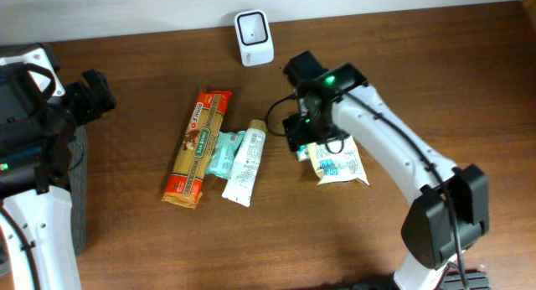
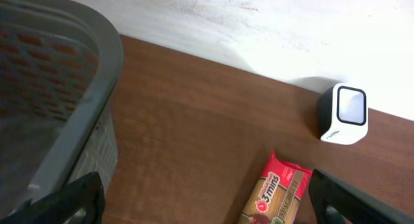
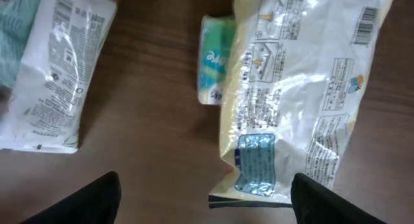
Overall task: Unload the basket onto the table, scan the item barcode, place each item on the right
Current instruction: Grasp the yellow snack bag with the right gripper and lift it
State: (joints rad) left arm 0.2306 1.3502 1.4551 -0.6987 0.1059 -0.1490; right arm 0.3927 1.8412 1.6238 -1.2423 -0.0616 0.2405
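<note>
Right arm [image 1: 394, 156] rises closest to the overhead camera and reaches from the near right table edge toward the centre. Its right gripper [image 3: 206, 179] hangs low over the pouch [image 3: 297, 94] with both fingers [image 3: 84, 201] spread wide on either side, gripping nothing. Left arm [image 1: 33, 156] stands at the far left, over a grey slotted basket [image 2: 97, 75]; the left gripper [image 2: 204, 185] is fully spread and empty. Brown wood table [image 1: 335, 248] carries every item. The pouch lies flat, right of centre, printed side up: pale yellow-white crinkled film, black text blocks, a blue panel near one end and a barcode [image 3: 365, 23] at the opposite corner. One long edge of the pouch meets a small green-and-white packet [image 3: 213, 59]. Left of it, apart, lie a red spaghetti pack [image 1: 197, 147], a white tube [image 1: 245, 163] and a teal packet [image 1: 224, 152], touching side by side. Bare wood shows along the near edge and to the right of the pouch. The white scanner [image 1: 253, 38] stands upright at the far edge, against the wall.
</note>
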